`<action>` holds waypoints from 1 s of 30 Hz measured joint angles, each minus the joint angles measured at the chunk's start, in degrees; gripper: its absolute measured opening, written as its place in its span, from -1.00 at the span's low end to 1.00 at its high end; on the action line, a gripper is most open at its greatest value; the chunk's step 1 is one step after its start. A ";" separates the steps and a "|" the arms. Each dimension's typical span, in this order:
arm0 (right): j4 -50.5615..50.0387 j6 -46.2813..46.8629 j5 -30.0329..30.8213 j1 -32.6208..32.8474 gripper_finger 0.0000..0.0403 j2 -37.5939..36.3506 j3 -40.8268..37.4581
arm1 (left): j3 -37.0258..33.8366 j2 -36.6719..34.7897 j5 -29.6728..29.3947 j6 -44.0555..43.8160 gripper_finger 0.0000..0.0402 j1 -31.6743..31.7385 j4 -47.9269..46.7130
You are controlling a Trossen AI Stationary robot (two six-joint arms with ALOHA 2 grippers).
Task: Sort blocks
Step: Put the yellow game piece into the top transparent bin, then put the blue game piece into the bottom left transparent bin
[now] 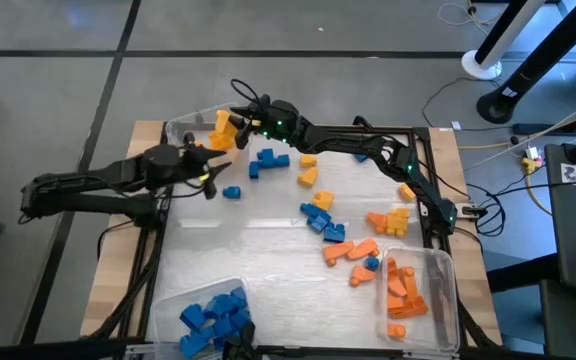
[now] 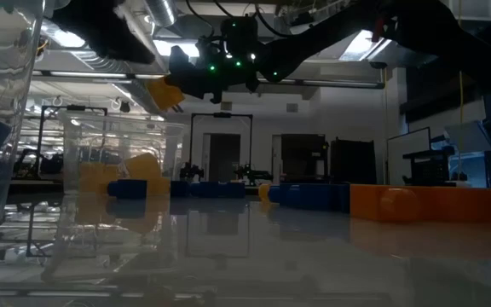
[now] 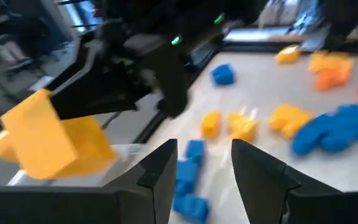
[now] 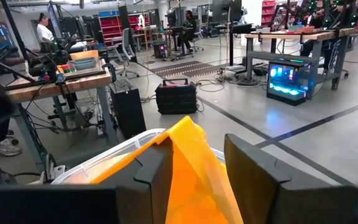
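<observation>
A yellow block (image 1: 225, 127) was pinched in the right gripper (image 1: 234, 122), jaws closed on it, hanging over the clear bin (image 1: 183, 128) at the table's far left corner. The left gripper (image 1: 211, 181) sat just beside that bin, jaws partly open and holding nothing. Loose blue, yellow and orange blocks (image 1: 320, 218) were scattered mid-table, with sorted ones in the near-edge bins.

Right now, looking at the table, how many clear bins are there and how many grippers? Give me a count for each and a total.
Clear bins: 3 (bin of yellow blocks, bin of blue blocks, bin of orange blocks)
Grippers: 2 (left gripper, right gripper)
Total: 5
</observation>
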 joint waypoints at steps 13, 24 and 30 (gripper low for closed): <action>0.04 -0.02 -1.68 0.02 -0.28 -0.02 0.00 | 0.00 8.67 3.82 9.05 -0.29 13.16 6.40; -1.63 2.83 -9.82 0.02 -0.28 -0.09 0.00 | 0.00 8.24 2.82 8.79 -0.29 18.28 5.73; -1.74 2.80 -11.91 0.02 -0.28 -0.09 0.00 | 0.00 5.98 2.80 8.70 -0.29 18.89 0.78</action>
